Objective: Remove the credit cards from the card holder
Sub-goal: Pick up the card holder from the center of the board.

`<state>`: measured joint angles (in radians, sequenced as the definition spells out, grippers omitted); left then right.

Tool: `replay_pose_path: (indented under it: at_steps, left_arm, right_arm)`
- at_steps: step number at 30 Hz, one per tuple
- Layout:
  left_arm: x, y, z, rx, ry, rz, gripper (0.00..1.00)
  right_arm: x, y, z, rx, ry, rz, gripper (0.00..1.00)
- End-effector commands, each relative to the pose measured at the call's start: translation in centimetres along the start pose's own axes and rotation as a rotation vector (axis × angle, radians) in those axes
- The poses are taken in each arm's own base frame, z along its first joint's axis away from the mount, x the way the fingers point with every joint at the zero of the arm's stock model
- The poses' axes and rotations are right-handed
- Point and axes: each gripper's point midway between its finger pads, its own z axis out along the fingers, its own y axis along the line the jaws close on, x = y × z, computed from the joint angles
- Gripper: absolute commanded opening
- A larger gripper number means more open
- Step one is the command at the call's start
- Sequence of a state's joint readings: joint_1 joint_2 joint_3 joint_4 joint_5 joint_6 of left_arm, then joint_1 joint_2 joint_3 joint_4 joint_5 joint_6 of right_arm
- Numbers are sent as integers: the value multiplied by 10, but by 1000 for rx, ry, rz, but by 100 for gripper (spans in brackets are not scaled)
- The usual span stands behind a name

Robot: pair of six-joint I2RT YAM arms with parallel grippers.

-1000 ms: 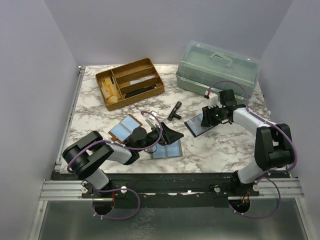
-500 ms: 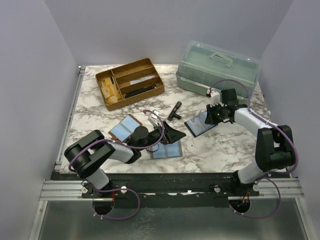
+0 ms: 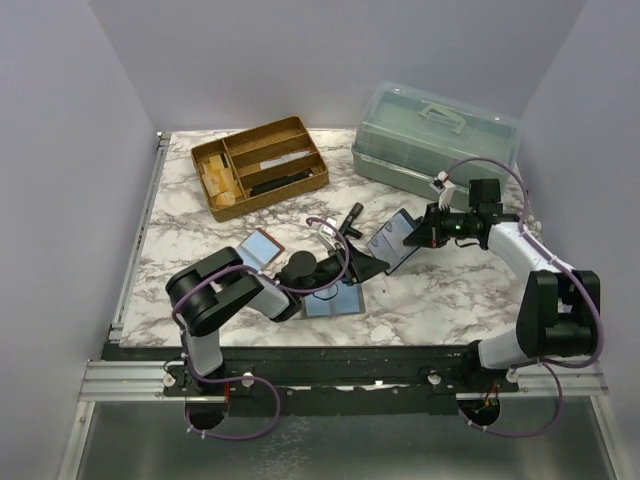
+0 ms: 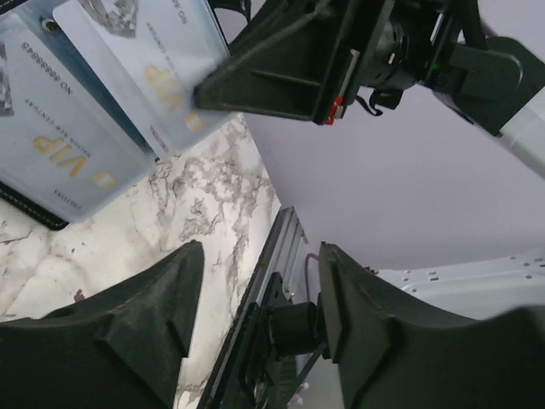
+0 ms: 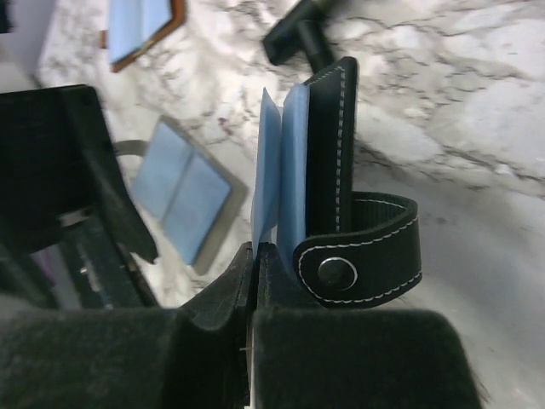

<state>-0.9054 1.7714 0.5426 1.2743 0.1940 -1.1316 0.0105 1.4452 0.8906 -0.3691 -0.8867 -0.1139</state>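
Observation:
A black stitched card holder (image 5: 328, 153) hangs tilted above the table (image 3: 393, 240). Two light-blue credit cards sit in it. My right gripper (image 5: 255, 256) is shut on the lower edge of the outer card (image 5: 266, 196), which splays away from the holder. The holder's snap strap (image 5: 366, 256) loops beside the fingers. In the overhead view the right gripper (image 3: 420, 238) is at the holder's right side. My left gripper (image 3: 378, 266) is just below and left of the holder, open with nothing between its fingers (image 4: 136, 324). The left wrist view shows the cards' VIP faces (image 4: 128, 85).
Another holder (image 3: 333, 300) lies open on the marble with two blue cards. A brown one (image 3: 258, 250) lies to its left. A black T-shaped tool (image 3: 352, 218) rests mid-table. At the back stand a wooden divided tray (image 3: 260, 165) and a translucent toolbox (image 3: 435, 135).
The right gripper has shut on a card and raised the black holder off the table, tilting it up. The left arm has reached rightward to the holder, its jaws narrower.

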Motion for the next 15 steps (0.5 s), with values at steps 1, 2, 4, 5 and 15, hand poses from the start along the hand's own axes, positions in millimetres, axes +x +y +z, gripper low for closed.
replay_pose_path:
  at_steps: [1, 2, 4, 5, 15]
  left_arm:
    - [-15, -11, 14, 90, -97, -42, 57]
    - [-17, -9, 17, 85, -105, -45, 56]
    - [-20, -2, 20, 65, -130, -43, 56]
    - [-22, 1, 20, 50, -145, -40, 56]
    - [-32, 34, 23, -73, -228, -61, 58]
  right_arm:
    - [7, 43, 1, -301, 9, 110, 0]
    - [8, 46, 1, -326, 12, 122, 0]
    - [9, 50, 0, -354, 14, 135, 0]
    - [9, 52, 0, -365, 13, 140, 0]
    - [8, 62, -3, -444, 13, 184, 0]
